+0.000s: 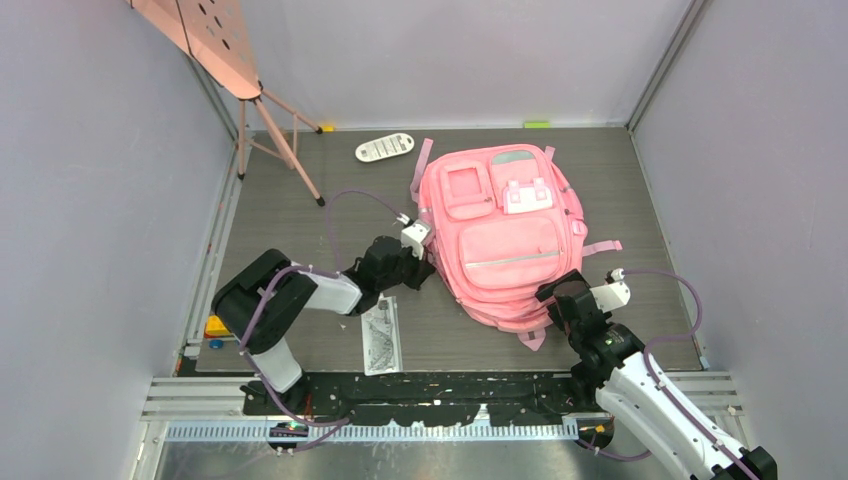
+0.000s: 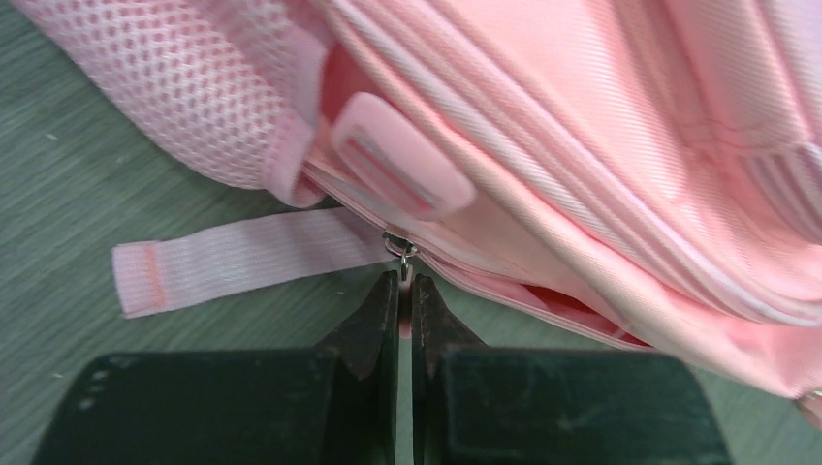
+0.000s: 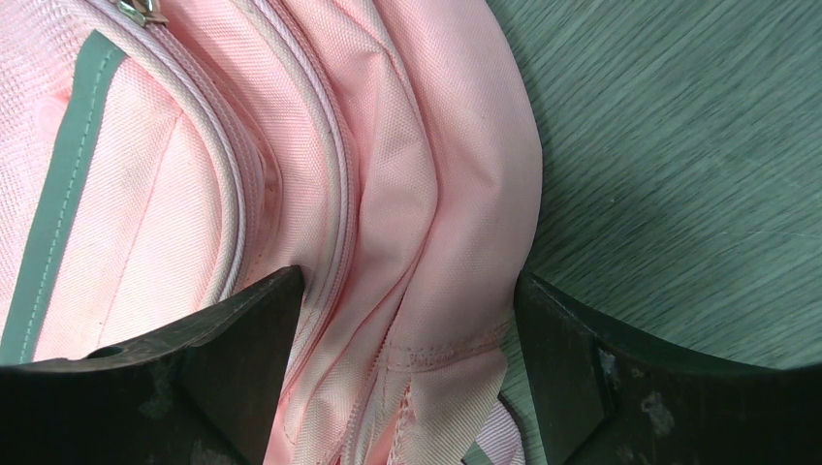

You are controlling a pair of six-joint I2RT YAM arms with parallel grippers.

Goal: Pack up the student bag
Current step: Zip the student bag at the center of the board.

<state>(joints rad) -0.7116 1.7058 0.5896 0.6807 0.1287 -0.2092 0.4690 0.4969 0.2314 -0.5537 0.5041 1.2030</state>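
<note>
With student bag (image 1: 505,235) flat on the table (image 1: 300,180), centre-right of frame, left claw (image 2: 405,279) pinched shut on zipper pull (image 2: 399,247), right claw (image 3: 409,281) wide astride its lower edge: liable to slip off that tiny pull, or drag the bag.

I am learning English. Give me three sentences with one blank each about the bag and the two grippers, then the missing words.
The student bag is ___ in colour. The left gripper is ___ on the bag's zipper pull. The right gripper is ___, with a fold of the bag between its fingers. Missing words: pink; shut; open.
</note>
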